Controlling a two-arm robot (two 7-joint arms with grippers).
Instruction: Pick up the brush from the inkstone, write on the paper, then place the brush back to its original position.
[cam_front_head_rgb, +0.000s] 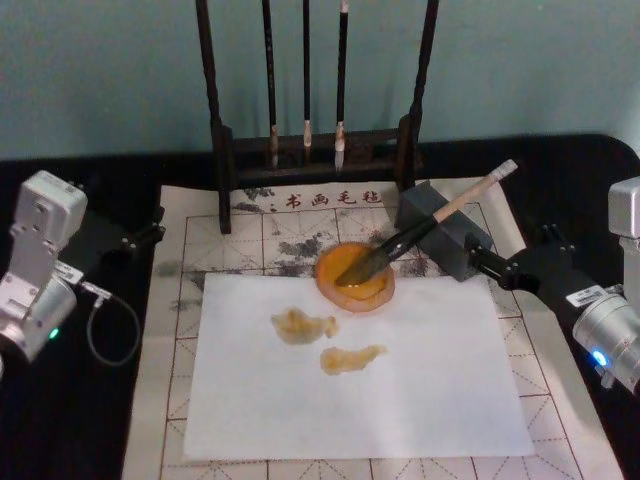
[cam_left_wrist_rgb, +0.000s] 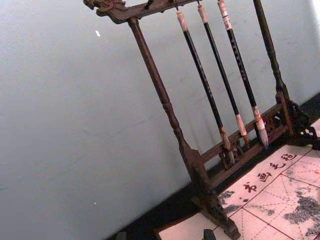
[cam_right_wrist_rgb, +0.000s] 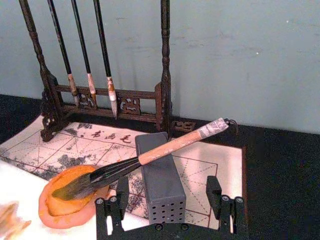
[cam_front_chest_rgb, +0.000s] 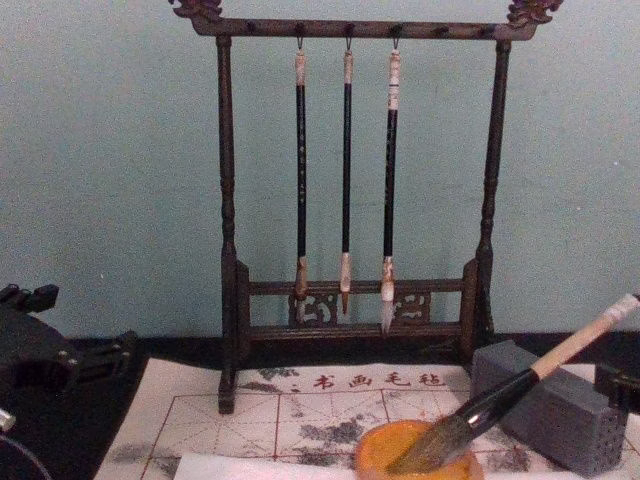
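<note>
Right gripper (cam_right_wrist_rgb: 170, 207) seen spread, empty | brush (cam_front_head_rgb: 430, 225) propped on grey block (cam_front_head_rgb: 445, 232), bristles in inkstone (cam_front_head_rgb: 355, 277) | left gripper (cam_front_head_rgb: 140, 238) jaws untellable

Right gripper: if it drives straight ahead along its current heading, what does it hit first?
Probably the grey block: it sits between the open fingers of the right gripper, dead ahead. The brush handle lies across the block's top, so it might touch that too; depth unclear.

Tan wooden brush (cam_front_head_rgb: 430, 228), glossy orange inkstone (cam_front_head_rgb: 355, 277), matt white paper (cam_front_head_rgb: 360, 370), dark carved wooden rack (cam_front_chest_rgb: 350, 200)
</note>
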